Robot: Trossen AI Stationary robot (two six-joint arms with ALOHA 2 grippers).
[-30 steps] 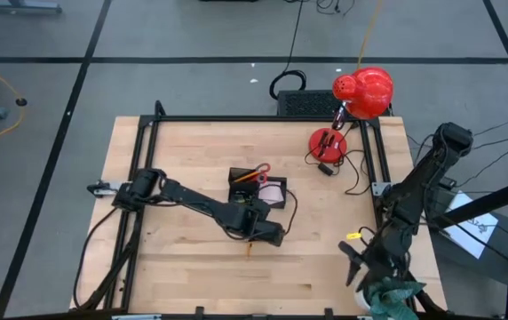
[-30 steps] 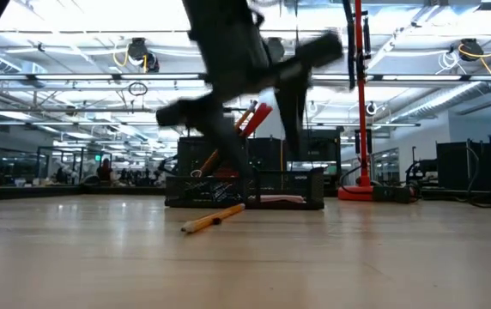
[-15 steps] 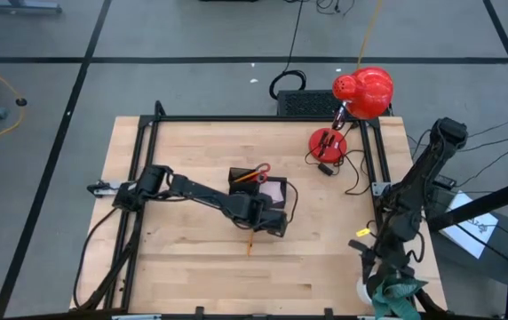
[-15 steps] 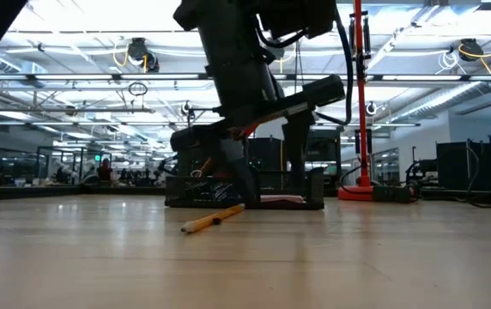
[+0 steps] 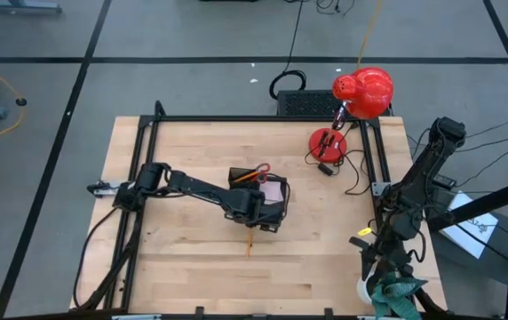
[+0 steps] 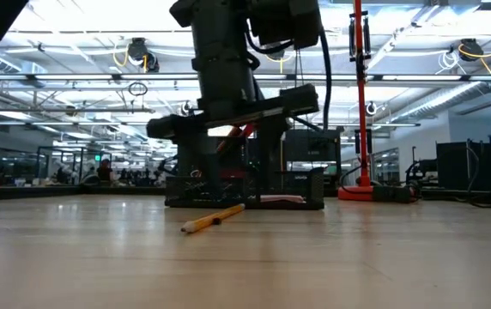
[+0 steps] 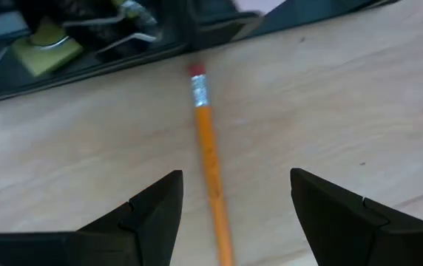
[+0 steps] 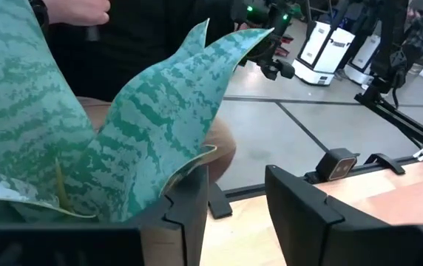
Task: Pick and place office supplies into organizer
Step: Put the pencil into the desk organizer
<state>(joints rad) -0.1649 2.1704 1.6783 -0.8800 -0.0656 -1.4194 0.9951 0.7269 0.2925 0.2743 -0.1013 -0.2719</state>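
The left gripper [image 7: 234, 210] is held wide open just above the table [image 5: 183, 267], its fingers set either side of the orange pencil [image 7: 210, 166], which is not gripped. The pencil is seen lying flat just beside the black organizer [image 5: 256, 189], eraser end nearest it. At the table's right edge, the right gripper [image 8: 234, 199] is parked half open beside green leaves [image 8: 145, 111], nothing held.

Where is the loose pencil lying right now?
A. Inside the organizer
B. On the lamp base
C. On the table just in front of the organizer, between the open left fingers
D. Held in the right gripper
C: the left wrist view shows the pencil flat on the table, its eraser end close to the organizer, with the left gripper open astride it.
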